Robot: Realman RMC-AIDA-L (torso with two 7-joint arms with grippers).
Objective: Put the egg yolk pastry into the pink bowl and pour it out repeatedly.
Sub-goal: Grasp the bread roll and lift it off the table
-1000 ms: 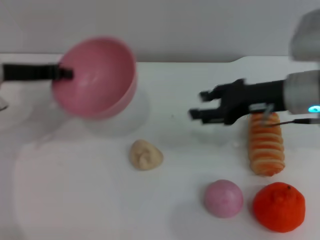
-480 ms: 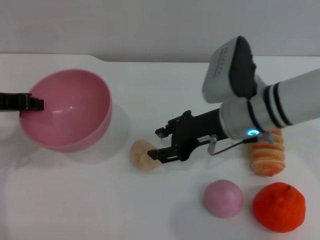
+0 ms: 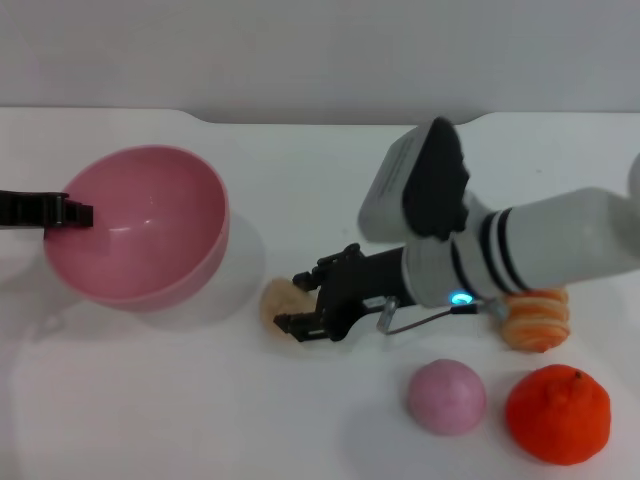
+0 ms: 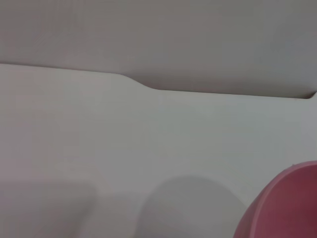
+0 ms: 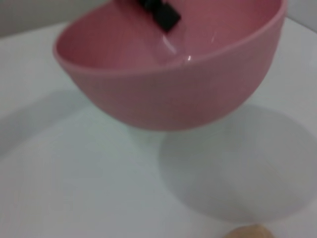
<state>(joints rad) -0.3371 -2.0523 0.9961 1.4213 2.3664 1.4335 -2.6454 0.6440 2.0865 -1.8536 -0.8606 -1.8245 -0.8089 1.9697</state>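
Note:
The pink bowl (image 3: 150,245) hangs tilted just above the table at the left, its opening facing up and toward me. My left gripper (image 3: 78,213) is shut on its left rim. The bowl is empty. The beige egg yolk pastry (image 3: 277,298) lies on the table right of the bowl. My right gripper (image 3: 297,302) is open, low over the table, with its black fingers on either side of the pastry's right half. The right wrist view shows the bowl (image 5: 173,94) above its shadow and the pastry's top (image 5: 250,232). The left wrist view shows only a bit of the bowl (image 4: 290,208).
A ridged orange-and-cream bread roll (image 3: 535,312) lies behind my right arm. A smooth pink ball (image 3: 447,396) and an orange mandarin (image 3: 557,413) sit at the front right. The white table (image 3: 150,400) ends at a grey wall at the back.
My right gripper has moved left and down, from mid-table to around the pastry. The left gripper has moved the bowl left and toward me, keeping it tilted.

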